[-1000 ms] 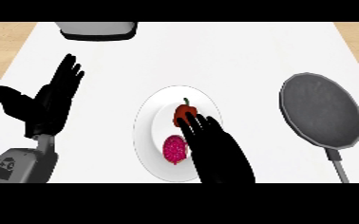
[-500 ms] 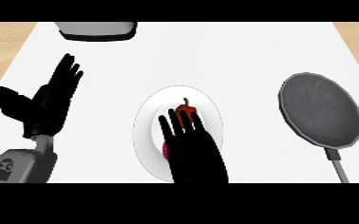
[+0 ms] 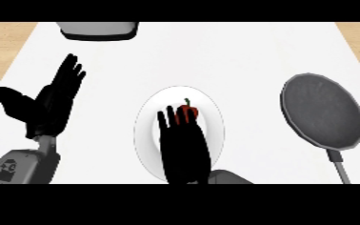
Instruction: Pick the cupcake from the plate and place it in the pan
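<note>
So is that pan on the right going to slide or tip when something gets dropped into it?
Probably not tip: the pan lies flat on the counter, wide and shallow. It might swivel a little if nudged, since its long handle sticks out to one side. It looks stiff and fairly heavy.

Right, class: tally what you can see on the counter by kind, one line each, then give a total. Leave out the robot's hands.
Plates: 1, white plate
Pans: 1, dark pan
Red items with a stem: 1
Grey objects at the far edge: 1
Total: 4

Black hands, grey forearms; left forearm bears black marking, perhaps label.
</note>
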